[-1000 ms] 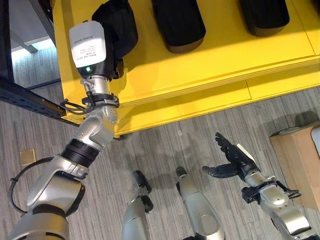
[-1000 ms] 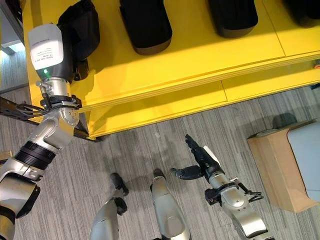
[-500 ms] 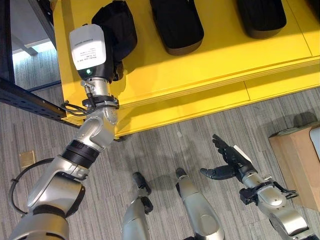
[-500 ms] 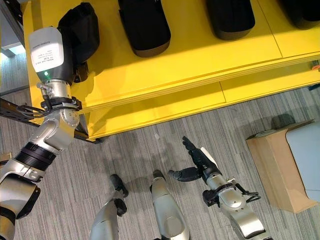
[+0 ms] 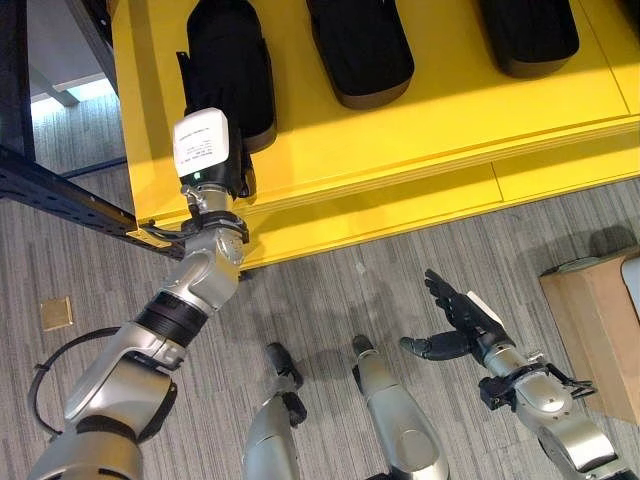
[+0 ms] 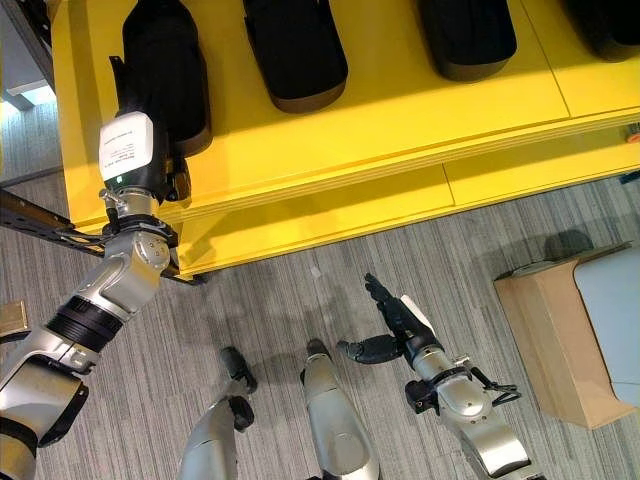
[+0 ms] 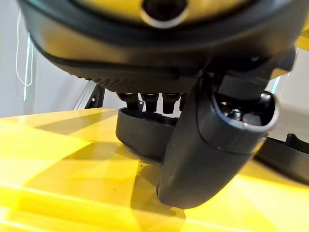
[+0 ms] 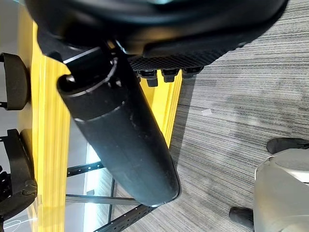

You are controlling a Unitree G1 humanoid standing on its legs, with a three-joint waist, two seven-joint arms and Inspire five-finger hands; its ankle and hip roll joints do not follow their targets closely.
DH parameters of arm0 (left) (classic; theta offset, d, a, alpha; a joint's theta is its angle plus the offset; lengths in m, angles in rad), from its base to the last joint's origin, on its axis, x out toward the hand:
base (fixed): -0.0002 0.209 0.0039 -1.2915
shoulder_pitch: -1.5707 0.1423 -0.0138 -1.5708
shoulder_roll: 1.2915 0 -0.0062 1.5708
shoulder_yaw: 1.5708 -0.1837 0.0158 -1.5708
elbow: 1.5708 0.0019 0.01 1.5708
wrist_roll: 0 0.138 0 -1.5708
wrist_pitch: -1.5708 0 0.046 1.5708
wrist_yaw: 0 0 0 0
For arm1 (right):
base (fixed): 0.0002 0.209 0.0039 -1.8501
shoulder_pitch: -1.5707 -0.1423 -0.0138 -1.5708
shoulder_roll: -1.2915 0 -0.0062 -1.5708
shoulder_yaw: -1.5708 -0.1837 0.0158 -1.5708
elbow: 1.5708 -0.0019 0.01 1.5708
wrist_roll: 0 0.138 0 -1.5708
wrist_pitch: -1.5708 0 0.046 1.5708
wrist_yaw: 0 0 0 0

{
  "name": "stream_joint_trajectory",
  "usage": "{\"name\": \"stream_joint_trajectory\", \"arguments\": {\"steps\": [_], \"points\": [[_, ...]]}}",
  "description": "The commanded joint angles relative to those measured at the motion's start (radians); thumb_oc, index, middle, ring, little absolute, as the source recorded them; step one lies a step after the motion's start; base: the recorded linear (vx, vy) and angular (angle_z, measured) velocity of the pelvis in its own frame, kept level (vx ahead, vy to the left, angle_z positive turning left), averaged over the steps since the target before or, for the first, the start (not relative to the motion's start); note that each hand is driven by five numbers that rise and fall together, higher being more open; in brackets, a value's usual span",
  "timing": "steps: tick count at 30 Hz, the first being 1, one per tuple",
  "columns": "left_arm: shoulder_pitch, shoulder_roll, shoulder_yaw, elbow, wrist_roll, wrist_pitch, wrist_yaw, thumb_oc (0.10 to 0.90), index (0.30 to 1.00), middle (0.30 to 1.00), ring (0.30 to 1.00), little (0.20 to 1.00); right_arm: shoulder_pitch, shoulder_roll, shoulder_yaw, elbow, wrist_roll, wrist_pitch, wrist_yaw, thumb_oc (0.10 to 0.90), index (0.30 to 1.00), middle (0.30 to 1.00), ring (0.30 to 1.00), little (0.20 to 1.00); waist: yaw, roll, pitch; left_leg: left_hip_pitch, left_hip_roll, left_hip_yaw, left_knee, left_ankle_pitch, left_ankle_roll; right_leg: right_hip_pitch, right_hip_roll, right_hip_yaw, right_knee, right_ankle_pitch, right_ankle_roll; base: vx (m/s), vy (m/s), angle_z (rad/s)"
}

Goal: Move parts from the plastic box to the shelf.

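A long black part lies flat on the yellow shelf at its left end. My left hand sits just behind it near the shelf's front edge, under the white wrist box. In the left wrist view its fingers are straight and its thumb stands free, with the part a little beyond them and untouched. My right hand hangs open over the floor, palm empty.
Three more black parts lie side by side further right on the shelf. A dark rack beam runs along the left. A cardboard box stands on the grey carpet at the right, holding a pale container.
The left hand has let go of the black part, which now lies straight on the shelf, and the arm has drawn back toward the shelf's front edge. The right hand has hardly moved.
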Motion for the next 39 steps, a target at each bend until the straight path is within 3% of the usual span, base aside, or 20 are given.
{"name": "stream_joint_trajectory", "arguments": {"steps": [1, 39], "points": [[-0.022, 0.056, -0.003, 0.039, 0.027, -0.015, -0.055, 0.9, 1.0, 1.0, 1.0, 1.0, -0.042, 0.002, -0.052, -0.081, 0.007, -0.065, 0.01, 0.9, 1.0, 1.0, 1.0, 1.0, -0.042, -0.034, 0.014, 0.053, 0.02, -0.02, 0.083, -0.171, -0.008, 0.028, -0.021, -0.075, -0.06, 0.001, -0.012, 0.0, 0.0, 0.0], [-0.159, 0.074, -0.013, 0.109, 0.0, -0.01, 0.023, 0.9, 1.0, 1.0, 1.0, 1.0, -0.033, -0.014, -0.041, -0.087, 0.011, -0.068, 0.025, 0.9, 1.0, 1.0, 1.0, 1.0, -0.065, -0.038, -0.001, 0.065, 0.026, -0.006, 0.086, -0.181, -0.005, 0.03, -0.016, -0.059, -0.051, -0.005, -0.013, 0.0, 0.0, -0.01]]}}
